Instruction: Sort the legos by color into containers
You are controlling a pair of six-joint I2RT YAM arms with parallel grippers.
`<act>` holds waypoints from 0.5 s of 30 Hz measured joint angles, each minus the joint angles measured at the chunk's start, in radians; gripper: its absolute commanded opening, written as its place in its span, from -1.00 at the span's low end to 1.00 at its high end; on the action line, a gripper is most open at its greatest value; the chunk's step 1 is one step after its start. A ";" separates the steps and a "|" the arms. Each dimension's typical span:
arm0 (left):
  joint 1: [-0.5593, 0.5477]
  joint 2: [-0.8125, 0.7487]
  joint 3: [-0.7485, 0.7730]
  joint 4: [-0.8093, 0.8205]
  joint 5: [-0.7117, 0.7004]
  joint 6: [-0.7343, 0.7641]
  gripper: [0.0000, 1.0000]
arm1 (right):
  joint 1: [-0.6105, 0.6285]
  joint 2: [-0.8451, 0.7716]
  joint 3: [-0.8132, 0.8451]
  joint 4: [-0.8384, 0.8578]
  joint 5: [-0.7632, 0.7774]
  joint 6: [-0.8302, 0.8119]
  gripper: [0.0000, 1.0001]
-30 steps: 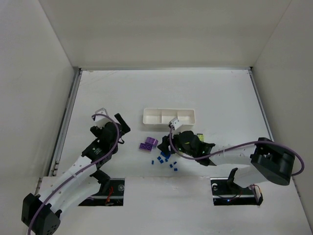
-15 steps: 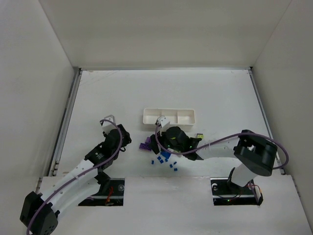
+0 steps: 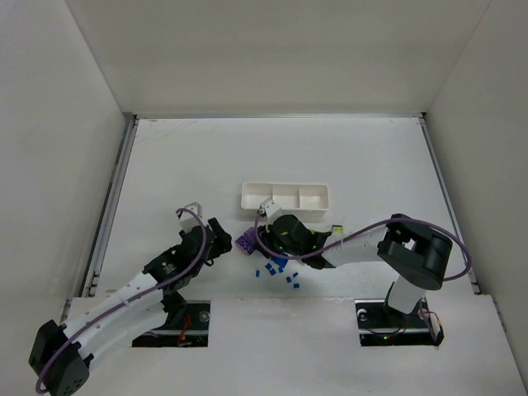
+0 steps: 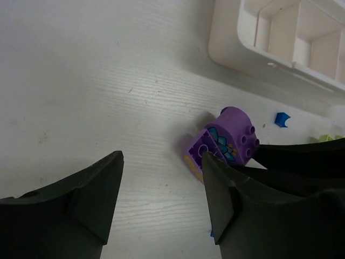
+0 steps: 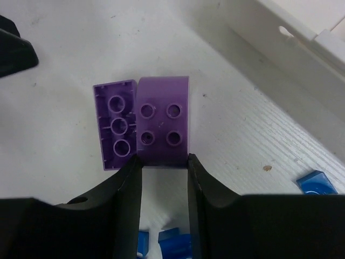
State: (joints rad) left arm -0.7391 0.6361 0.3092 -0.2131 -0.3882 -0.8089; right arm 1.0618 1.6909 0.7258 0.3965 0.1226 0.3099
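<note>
Two purple legos [image 3: 246, 243] lie side by side just below the left end of the white tray of containers [image 3: 285, 196]. One shows its studs [image 5: 163, 121]; the other is flipped, hollow side up [image 5: 114, 132]. My right gripper [image 5: 163, 161] is shut on the near end of the studded purple brick. My left gripper [image 4: 161, 159] is open over bare table, with the purple pair [image 4: 223, 143] just past its right fingertip. Several tiny blue bits [image 3: 276, 268] lie below the purple legos, and a lime green lego [image 3: 337, 228] shows beside the right arm.
The tray's compartments [image 4: 280, 32] show nothing inside from the left wrist view. A blue bit [image 4: 282, 118] lies by the tray wall. The two grippers [image 3: 221, 239] [image 3: 257, 241] stand close together on either side of the purple legos. White walls enclose the table.
My right gripper slid left over the purple legos and closed its jaws on the studded one. My left arm swung right, bringing its gripper close to the same pair.
</note>
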 measured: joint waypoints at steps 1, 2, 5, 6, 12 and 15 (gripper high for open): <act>-0.002 0.008 0.000 -0.002 0.000 -0.006 0.20 | 0.000 0.000 0.001 0.000 0.000 0.001 -0.52; -0.006 0.018 -0.001 -0.005 0.000 -0.013 0.20 | 0.000 -0.001 0.001 0.000 0.001 0.000 -0.53; -0.014 0.039 -0.002 -0.008 0.001 -0.029 0.21 | 0.000 -0.015 -0.001 -0.005 0.010 0.001 -0.57; -0.018 0.046 -0.002 -0.008 0.002 -0.032 0.21 | 0.000 -0.031 -0.006 -0.005 0.013 0.002 -0.57; -0.041 0.072 -0.002 0.016 0.006 -0.047 0.22 | -0.001 -0.189 -0.058 0.003 0.025 0.009 -0.57; -0.054 0.100 -0.002 0.036 0.007 -0.053 0.22 | -0.016 -0.257 -0.076 0.009 0.023 0.016 -0.57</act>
State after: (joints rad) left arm -0.7929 0.7357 0.3073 -0.1768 -0.3813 -0.8623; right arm 1.0454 1.4342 0.6502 0.4057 0.1459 0.3264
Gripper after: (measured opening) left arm 0.611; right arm 0.412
